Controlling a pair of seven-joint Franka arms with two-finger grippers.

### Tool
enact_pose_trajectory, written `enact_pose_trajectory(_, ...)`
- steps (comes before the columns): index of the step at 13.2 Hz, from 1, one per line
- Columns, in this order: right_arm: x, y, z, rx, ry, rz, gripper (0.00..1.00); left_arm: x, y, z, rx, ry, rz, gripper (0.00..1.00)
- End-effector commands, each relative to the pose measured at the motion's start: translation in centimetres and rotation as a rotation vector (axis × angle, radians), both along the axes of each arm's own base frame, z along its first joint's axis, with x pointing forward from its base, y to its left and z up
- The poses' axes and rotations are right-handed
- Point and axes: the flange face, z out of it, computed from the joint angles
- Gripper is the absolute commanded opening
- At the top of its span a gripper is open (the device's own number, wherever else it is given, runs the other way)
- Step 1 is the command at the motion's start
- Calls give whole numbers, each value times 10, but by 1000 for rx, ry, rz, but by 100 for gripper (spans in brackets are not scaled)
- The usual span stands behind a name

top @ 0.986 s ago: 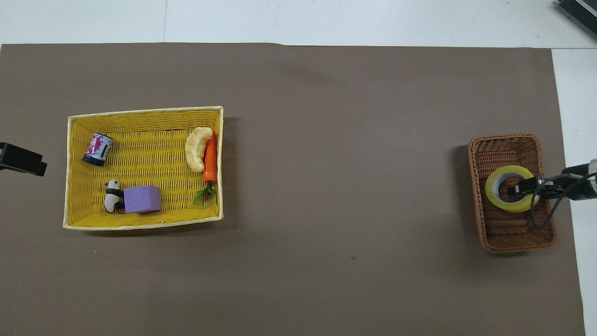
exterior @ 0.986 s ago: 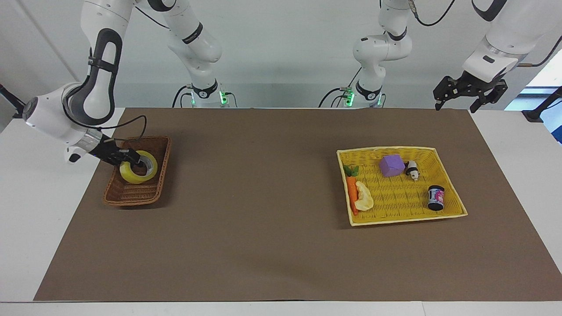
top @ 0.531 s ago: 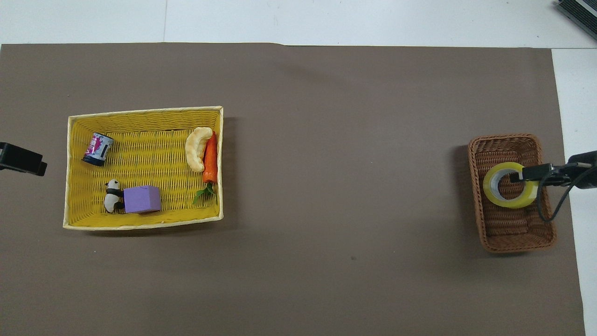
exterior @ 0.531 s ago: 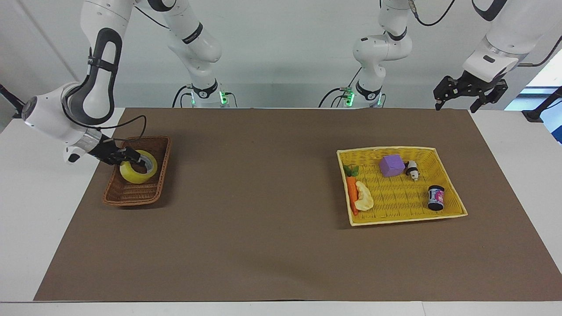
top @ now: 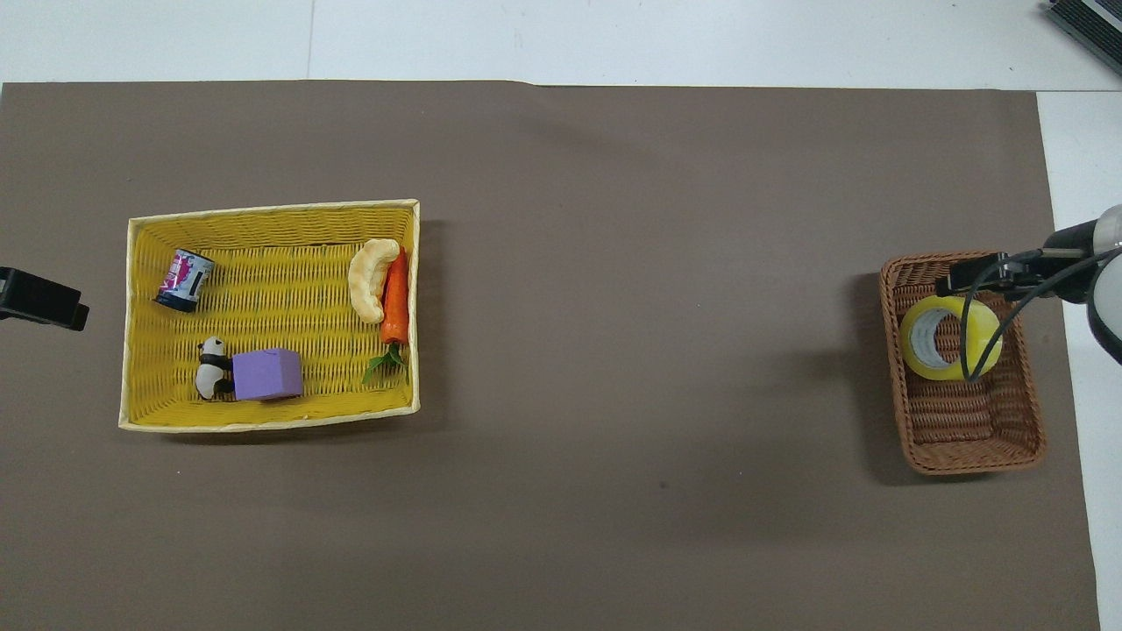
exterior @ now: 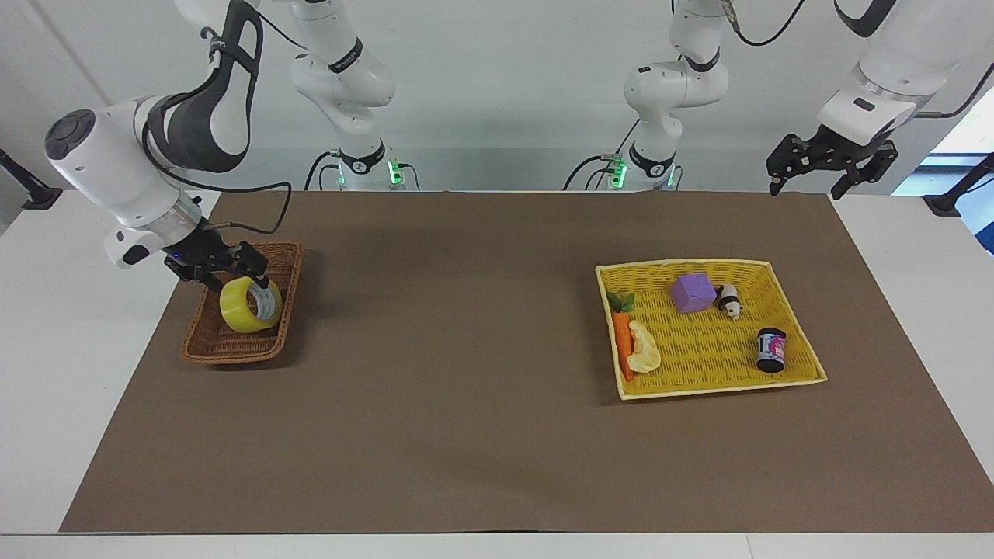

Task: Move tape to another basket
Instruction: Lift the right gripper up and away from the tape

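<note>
Tape [exterior: 250,306] lies in basket [exterior: 208,348], beneath right gripper's [exterior: 238,272] fingers [exterior: 260,277].

A robotics lab. Two white robot arms [exterior: 194,116] stand bolted at one edge of a white worktop [exterior: 46,373] covered by a brown mat [exterior: 481,435]. Bare pale walls rise above the mat.

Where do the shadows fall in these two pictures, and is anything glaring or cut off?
Facing view: soft shadows lie on the brown mat beside the wicker basket and the yellow tray; green lights glow at the arm bases. Overhead view: a faint shadow sits beside the basket, the tape shows a slight sheen, and the left gripper is cut by the frame edge.
</note>
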Motion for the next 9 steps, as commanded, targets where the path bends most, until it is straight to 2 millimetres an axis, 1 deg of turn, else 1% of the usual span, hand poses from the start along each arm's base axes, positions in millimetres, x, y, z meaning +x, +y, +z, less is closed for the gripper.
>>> enact_pose_trajectory(1, -6, -3, 22, -33, -16, -5, 100, -2, -5, 7, -42, -5, 93, 100)
enact_pose_trajectory(3, -13, 9, 49, -102, -52, 34, 100, -4, -5, 7, -49, 8, 96, 100)
enact_pose_trajectory(4, -17, 17, 63, -134, -64, 32, 100, -4, -5, 5, -46, 14, 93, 100)
enact_pose_trajectory(5, -22, 24, 72, -144, -57, 1, 100, -4, -5, 6, -46, 12, 93, 100)
enact_pose_trajectory(6, -27, 31, 79, -143, -43, -42, 100, -5, -4, 7, -50, 16, 96, 100)
enact_pose_trajectory(8, -34, 62, 91, -144, -32, -92, 100, -6, -8, 10, -38, 4, 86, 100)
enact_pose_trajectory(9, -38, 74, 93, -156, -11, -117, 100, -10, -8, 15, -36, -5, 88, 100)
